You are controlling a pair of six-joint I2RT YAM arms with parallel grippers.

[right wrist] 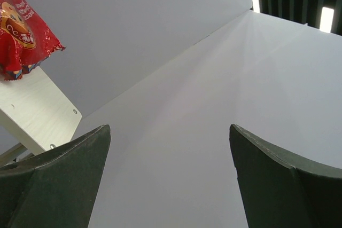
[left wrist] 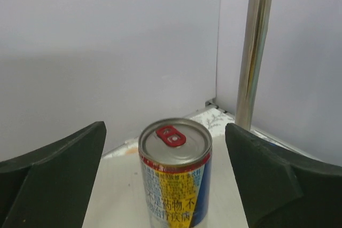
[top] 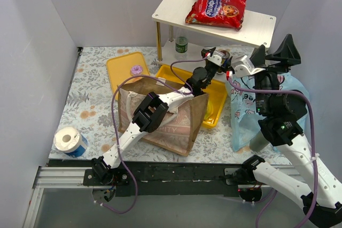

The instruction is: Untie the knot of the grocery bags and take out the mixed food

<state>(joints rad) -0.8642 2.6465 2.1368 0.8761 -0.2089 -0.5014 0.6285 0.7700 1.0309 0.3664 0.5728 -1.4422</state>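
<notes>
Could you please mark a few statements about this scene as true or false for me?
1. The red cookie packet lies on top of the white shelf. True.
2. The left gripper is clamped on the can. False: its jaws stand open, with a gap on each side of the upright can.
3. A doughnut lies on the left yellow tray. True.
4. The right gripper holds the light-blue plastic bag. False: it is open, empty and raised toward the wall.
5. The white tape roll sits inside the brown paper bag. False: it stands on the table, apart from the bag, at the near left.
</notes>
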